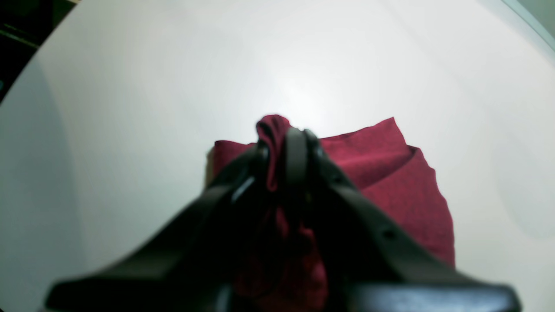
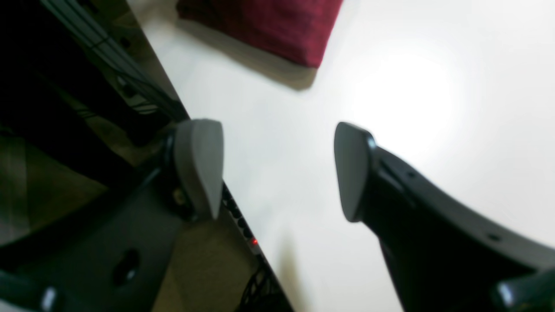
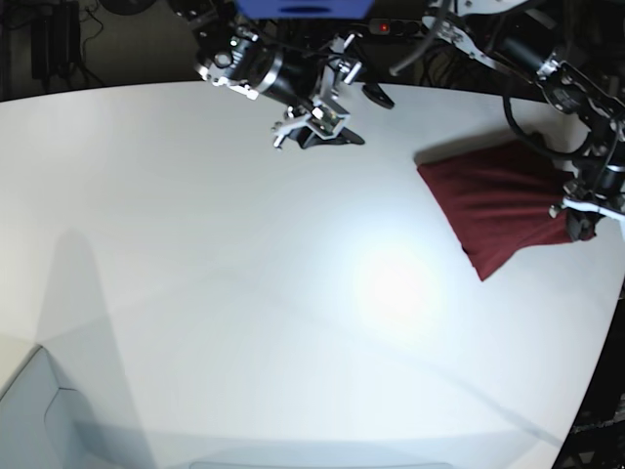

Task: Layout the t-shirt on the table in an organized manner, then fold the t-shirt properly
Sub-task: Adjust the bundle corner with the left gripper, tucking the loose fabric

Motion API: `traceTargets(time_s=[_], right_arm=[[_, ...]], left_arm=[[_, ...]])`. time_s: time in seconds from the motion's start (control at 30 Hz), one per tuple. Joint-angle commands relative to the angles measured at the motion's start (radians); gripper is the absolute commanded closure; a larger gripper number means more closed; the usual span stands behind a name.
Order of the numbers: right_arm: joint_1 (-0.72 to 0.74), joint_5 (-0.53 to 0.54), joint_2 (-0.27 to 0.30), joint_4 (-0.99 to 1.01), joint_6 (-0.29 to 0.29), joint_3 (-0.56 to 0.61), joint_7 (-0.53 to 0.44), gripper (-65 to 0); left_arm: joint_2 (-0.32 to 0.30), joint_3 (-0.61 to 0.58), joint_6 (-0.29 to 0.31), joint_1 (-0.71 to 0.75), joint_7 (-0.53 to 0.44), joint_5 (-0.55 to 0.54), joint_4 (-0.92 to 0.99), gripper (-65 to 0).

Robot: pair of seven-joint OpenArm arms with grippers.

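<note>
A glossy white tabletop [image 3: 195, 293] with a curved edge is seen, a glare spot near its middle, dark equipment and cables behind. The left hand [image 1: 284, 143] is pinched shut on a bunched fold of the maroon t-shirt [image 3: 503, 205] (lying folded near the tabletop's edge). The right hand [image 2: 277, 169] is held wide open over bare surface, empty — its wrist view and the base view show the gap.

Bright light from above, a big white shiny glare spot on the table [image 3: 195, 293], soft grey shadows on the left of the base view, both wrist views blurry, the close black fingers [image 1: 299, 156] fuzzy, table edges bent round, dark corners beyond the table
</note>
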State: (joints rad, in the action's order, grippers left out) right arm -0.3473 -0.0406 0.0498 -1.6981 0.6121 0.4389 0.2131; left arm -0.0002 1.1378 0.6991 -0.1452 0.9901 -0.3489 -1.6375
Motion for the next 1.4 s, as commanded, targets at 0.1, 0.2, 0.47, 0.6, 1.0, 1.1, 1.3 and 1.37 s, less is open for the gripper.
traceTargets(time_s=[0.1, 0.2, 0.47, 0.6, 1.0, 1.1, 1.3, 1.37], right_arm=[[0.001, 0.015, -0.006, -0.021, 0.002, 0.004, -0.03, -39.7], [0.001, 0.015, -0.006, -0.021, 0.002, 0.005, -0.03, -39.7], [0.001, 0.015, -0.003, -0.023, 0.002, 0.002, -0.03, -39.6], [0.001, 0.015, 0.012, -0.023, 0.002, 0.008, -0.03, -39.6], [0.001, 0.015, 0.015, -0.04, 0.002, 0.002, -0.031, -39.6], [0.003, 0.017, 0.015, -0.052, 0.002, 0.002, -0.031, -39.6], [0.009, 0.018, 0.015, -0.055, 0.002, 0.005, -0.031, -39.6], [0.009, 0.018, 0.015, -0.055, 0.002, 0.005, -0.031, -39.6]], left_arm=[[-0.031, -0.002, -0.001, -0.037, -0.024, -0.011, 0.006, -2.2], [-0.044, -0.002, -0.001, -0.052, -0.024, -0.019, 0.075, -2.2], [-0.09, -0.002, -0.001, -0.073, -0.055, -0.054, 0.17, -8.5], [-0.09, -0.002, -0.017, -0.061, -0.098, -0.134, 0.171, -24.5], [-0.091, 0.04, -0.051, 0.052, -0.099, -0.276, 0.09, -45.0], [-0.093, 0.052, -0.046, 0.117, -0.109, -0.281, 0.073, -44.9], [-0.117, 0.052, -0.04, 0.19, -0.122, -0.289, 0.127, -44.9], [-0.114, 0.048, -0.04, 0.19, -0.15, -0.283, 0.144, -44.9]])
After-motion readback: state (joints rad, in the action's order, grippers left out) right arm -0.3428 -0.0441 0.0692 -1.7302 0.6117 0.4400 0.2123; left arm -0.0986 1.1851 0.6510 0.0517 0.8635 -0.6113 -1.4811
